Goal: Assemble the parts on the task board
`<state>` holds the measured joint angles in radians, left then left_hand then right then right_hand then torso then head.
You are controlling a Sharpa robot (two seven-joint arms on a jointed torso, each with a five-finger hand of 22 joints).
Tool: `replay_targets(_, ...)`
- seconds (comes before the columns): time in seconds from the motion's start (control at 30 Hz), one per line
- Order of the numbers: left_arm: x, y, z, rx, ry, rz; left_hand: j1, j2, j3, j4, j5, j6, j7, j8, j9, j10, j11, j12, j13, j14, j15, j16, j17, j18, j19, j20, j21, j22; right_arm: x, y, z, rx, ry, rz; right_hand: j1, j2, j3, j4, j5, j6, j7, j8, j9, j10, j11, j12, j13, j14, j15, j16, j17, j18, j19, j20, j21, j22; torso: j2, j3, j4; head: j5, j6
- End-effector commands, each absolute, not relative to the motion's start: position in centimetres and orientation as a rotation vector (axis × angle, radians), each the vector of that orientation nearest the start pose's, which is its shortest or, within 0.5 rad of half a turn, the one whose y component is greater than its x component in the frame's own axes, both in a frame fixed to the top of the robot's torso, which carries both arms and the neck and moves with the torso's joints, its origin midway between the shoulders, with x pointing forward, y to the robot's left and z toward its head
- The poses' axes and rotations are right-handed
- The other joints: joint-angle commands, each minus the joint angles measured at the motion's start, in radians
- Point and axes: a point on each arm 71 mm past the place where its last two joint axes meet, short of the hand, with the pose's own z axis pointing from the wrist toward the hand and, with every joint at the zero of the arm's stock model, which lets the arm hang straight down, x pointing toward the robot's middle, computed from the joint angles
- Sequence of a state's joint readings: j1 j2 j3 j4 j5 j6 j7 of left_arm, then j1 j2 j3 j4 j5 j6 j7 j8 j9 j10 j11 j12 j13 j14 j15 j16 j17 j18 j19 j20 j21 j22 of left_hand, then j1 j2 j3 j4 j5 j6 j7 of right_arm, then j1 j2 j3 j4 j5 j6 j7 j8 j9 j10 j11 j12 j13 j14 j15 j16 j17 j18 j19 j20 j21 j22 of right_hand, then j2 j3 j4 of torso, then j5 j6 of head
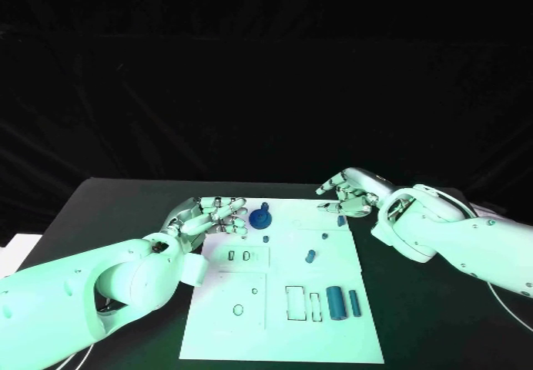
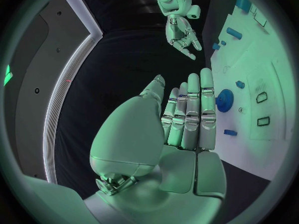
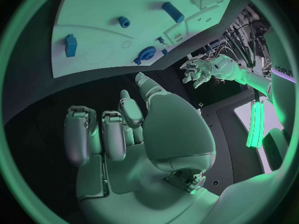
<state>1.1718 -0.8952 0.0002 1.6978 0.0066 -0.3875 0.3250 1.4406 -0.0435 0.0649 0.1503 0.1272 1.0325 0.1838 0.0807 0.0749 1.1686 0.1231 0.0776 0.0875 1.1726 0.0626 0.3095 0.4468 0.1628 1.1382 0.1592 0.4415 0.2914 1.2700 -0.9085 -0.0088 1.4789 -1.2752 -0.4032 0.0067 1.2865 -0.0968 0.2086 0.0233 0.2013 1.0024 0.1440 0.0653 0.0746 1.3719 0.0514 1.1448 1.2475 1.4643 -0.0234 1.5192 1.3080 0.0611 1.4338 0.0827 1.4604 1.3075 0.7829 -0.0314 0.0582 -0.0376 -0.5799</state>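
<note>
The white task board (image 1: 222,324) lies in the middle of the black table. A blue gear (image 1: 259,220) stands near its far edge; it shows as the gear (image 2: 224,100) and the gear (image 3: 146,54) in the wrist views. Small blue parts (image 1: 311,256) lie mid-board, and blue cylinders (image 1: 336,302) lie near the front right. My left hand (image 1: 211,216) hovers at the board's far left corner, just left of the gear, fingers straight and holding nothing (image 2: 187,114). My right hand (image 1: 346,193) hangs over the far right corner, fingers loosely bent and empty (image 3: 124,129).
Two small slots (image 1: 239,255) and a rectangular outline (image 1: 296,302) mark the board. A small blue piece (image 1: 341,220) lies close under the right hand. Black table (image 1: 111,208) surrounds the board on all sides.
</note>
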Motion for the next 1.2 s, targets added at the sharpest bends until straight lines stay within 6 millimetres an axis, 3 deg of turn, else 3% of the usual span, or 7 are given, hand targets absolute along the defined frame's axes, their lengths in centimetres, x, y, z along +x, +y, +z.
replay_targets(0.03, 45.8, 18.5, -16.7, -1.161, 1.478, -1.605, 0.001, 0.005, -0.002, -0.005, -0.005, 0.006, 0.000, -0.004, 0.002, 0.001, 0.000, -0.006, 0.002, -0.004, 0.000, -0.005, 0.001, 0.015, -0.006, 0.001, -0.004, 0.001, 50.5, -25.7, -14.0, 0.024, 1.546, 0.831, 0.016, -0.002, -0.001, -0.012, 0.005, -0.010, 0.002, -0.002, -0.001, 0.002, 0.004, 0.000, 0.000, 0.086, 0.006, 0.006, 0.159, -0.010, -0.001, 0.008, -0.002, 0.031, -0.006, 0.0091, -0.0110, -0.007, 0.002)
replay_targets(0.2, 46.0, 18.4, -16.8, -1.161, 1.479, -1.605, 0.001, 0.005, -0.002, -0.005, -0.005, 0.006, 0.000, -0.004, 0.002, 0.001, 0.000, -0.006, 0.002, -0.004, 0.000, -0.005, 0.001, 0.015, -0.006, 0.001, -0.004, 0.001, 50.8, -28.0, -15.0, 0.039, 1.559, 0.789, 0.028, -0.004, -0.001, -0.022, 0.005, -0.014, 0.003, -0.002, -0.002, -0.002, 0.005, -0.003, -0.001, 0.086, 0.008, 0.008, 0.163, -0.010, -0.001, 0.009, -0.002, 0.032, -0.009, 0.0142, -0.0141, -0.023, 0.000)
replay_targets(0.5, 46.1, 18.5, -17.0, -1.166, 1.480, -1.600, 0.002, 0.006, -0.001, -0.006, -0.005, 0.006, 0.000, -0.004, 0.002, 0.002, -0.001, -0.006, 0.002, -0.004, 0.000, -0.005, 0.001, 0.015, -0.006, 0.001, -0.004, 0.001, 51.3, -29.9, -17.0, 0.081, 1.599, 0.743, 0.033, -0.003, -0.002, -0.026, 0.002, -0.016, 0.004, -0.002, -0.003, -0.006, 0.006, -0.008, -0.005, 0.087, 0.008, 0.009, 0.165, -0.010, -0.001, 0.010, -0.001, 0.033, -0.010, 0.0217, -0.0160, -0.016, -0.005)
replay_targets(0.87, 46.2, 18.4, -17.0, -1.166, 1.482, -1.602, 0.002, 0.006, -0.001, -0.006, -0.005, 0.006, 0.000, -0.004, 0.002, 0.002, -0.001, -0.006, 0.002, -0.004, 0.000, -0.005, 0.001, 0.015, -0.006, 0.001, -0.004, 0.001, 52.1, -30.1, -18.5, 0.098, 1.619, 0.699, 0.038, -0.001, -0.002, -0.030, -0.005, -0.022, 0.006, -0.003, -0.004, -0.011, 0.007, -0.018, -0.011, 0.086, 0.009, 0.008, 0.164, -0.009, -0.003, 0.011, -0.003, 0.030, -0.010, 0.0175, -0.0146, -0.018, -0.013)
replay_targets(1.2, 46.2, 18.4, -17.0, -1.167, 1.483, -1.601, 0.002, 0.006, -0.001, -0.006, -0.005, 0.006, 0.000, -0.004, 0.002, 0.002, -0.001, -0.006, 0.002, -0.004, 0.000, -0.005, 0.001, 0.015, -0.006, 0.001, -0.004, 0.001, 52.5, -29.5, -19.8, 0.097, 1.648, 0.685, 0.052, 0.010, 0.003, -0.041, -0.023, -0.028, 0.008, -0.001, -0.004, -0.016, 0.009, -0.024, -0.014, 0.086, 0.011, 0.008, 0.165, -0.009, -0.004, 0.013, -0.004, 0.029, -0.010, 0.0181, -0.0139, -0.017, -0.017)
